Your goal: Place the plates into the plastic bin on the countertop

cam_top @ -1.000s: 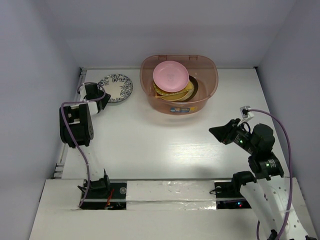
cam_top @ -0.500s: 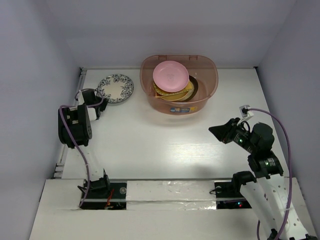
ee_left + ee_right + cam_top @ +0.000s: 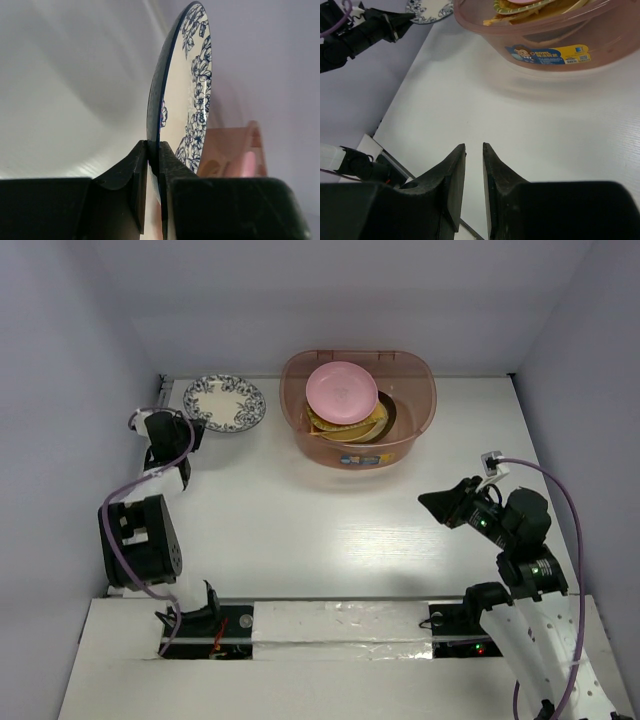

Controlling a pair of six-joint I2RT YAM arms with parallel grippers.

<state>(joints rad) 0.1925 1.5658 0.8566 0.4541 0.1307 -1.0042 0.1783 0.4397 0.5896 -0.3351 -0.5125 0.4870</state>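
Note:
The blue-and-white floral plate [image 3: 225,403] is at the far left of the white countertop [image 3: 330,530], and my left gripper [image 3: 195,420] holds it by its near rim. In the left wrist view, that gripper [image 3: 153,150] is shut on the rim and the plate [image 3: 192,100] shows edge-on. The reddish-pink plastic bin [image 3: 300,430] stands at the far centre. It holds a pink round plate [image 3: 342,392] on orange and yellow dishes [image 3: 345,428]. My right gripper [image 3: 432,504] hovers at the right, fingers almost together [image 3: 474,147], holding nothing.
Pale lilac walls close in the left, back and right sides. The bin's wall [image 3: 570,60] carries a yellow-and-blue label [image 3: 550,53]. The arm bases and cables sit along the near edge [image 3: 320,625]. The left arm's elbow [image 3: 140,540] hangs over the left side.
The left arm's elbow has swung back toward the near edge. The gripped floral plate has shifted slightly to the far left. The right arm has not moved.

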